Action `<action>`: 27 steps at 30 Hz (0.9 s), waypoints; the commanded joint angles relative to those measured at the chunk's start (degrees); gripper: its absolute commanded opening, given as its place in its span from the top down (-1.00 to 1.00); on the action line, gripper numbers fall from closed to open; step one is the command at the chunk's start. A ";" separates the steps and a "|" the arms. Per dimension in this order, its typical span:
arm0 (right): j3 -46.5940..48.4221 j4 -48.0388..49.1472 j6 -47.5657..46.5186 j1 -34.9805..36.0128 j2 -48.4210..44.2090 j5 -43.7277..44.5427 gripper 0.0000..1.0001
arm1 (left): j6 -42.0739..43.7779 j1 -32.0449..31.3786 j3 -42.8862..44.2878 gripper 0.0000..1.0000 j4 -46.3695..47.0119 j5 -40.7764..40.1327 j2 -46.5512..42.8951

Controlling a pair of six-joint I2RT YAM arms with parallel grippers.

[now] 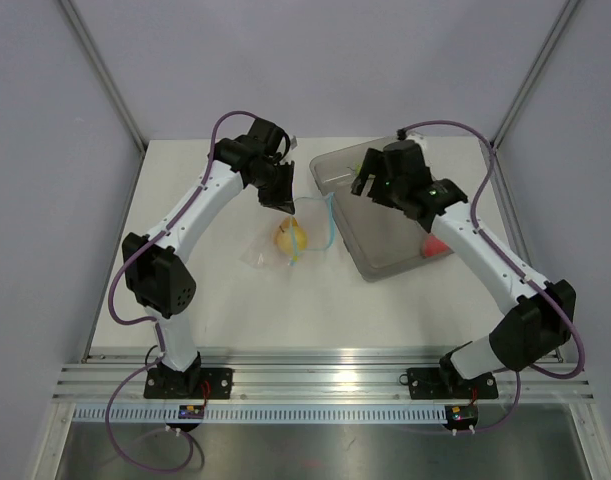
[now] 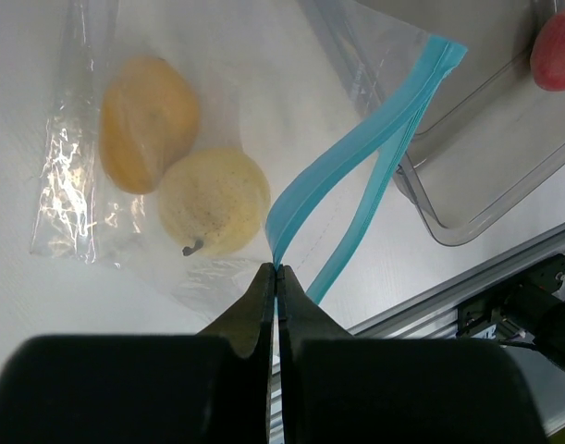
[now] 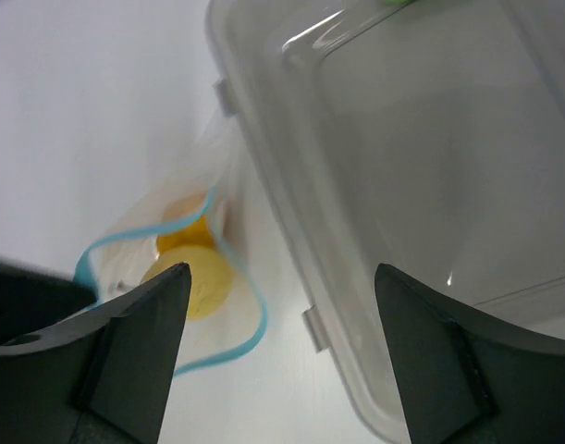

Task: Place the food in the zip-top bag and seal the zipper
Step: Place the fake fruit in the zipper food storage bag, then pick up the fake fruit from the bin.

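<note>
- Since the zip-top bag [image 2: 69,176] is limp and slippery, my left gripper [image 2: 277,270] is clenched on its stiffer zipper [image 2: 356,153].
- The light yellow fruit [image 2: 214,202] and orange fruit [image 2: 149,123] lie inside it, on the desk [image 1: 215,300].
- My right gripper [image 3: 280,277] hangs released over the tray [image 3: 261,185].

The zip-top bag [image 2: 65,176] is thin clear plastic, properly crinkly, with shiny glints all over the creases. Its zipper [image 2: 356,157] is a smoother light blue plastic strip, more satin than glossy. The yellow fruit [image 2: 214,202] has a matt, faintly speckled skin, and the orange one [image 2: 148,123] looks matt and smooth too. The tray [image 3: 402,185] is grey translucent plastic, slick, with bright reflections. The table [image 1: 235,310] is plain matt white. The left gripper [image 2: 276,270] looks like matt black plastic, the arm shells [image 1: 195,208] are smooth white, and the rail [image 1: 325,385] is ribbed bare metal.
</note>
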 commanded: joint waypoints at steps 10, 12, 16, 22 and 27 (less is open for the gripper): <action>6.25 12.31 20.52 -17.92 20.30 -5.73 -0.94 | -0.02 0.35 0.67 1.00 2.43 2.34 -1.53; 9.94 12.58 23.59 -19.06 25.05 -5.29 -0.93 | 0.25 0.35 0.76 1.00 2.26 2.34 -1.45; 13.90 14.17 26.94 -20.12 31.81 -4.85 -0.92 | 0.69 0.35 1.02 1.00 1.91 2.52 -1.71; 23.03 11.71 30.90 -21.44 40.95 -6.16 -0.90 | 0.86 0.35 0.85 1.00 2.17 3.57 -1.88; 28.66 8.91 32.04 -21.44 46.24 -4.51 -0.89 | 1.13 0.35 0.59 1.00 2.08 3.49 -1.88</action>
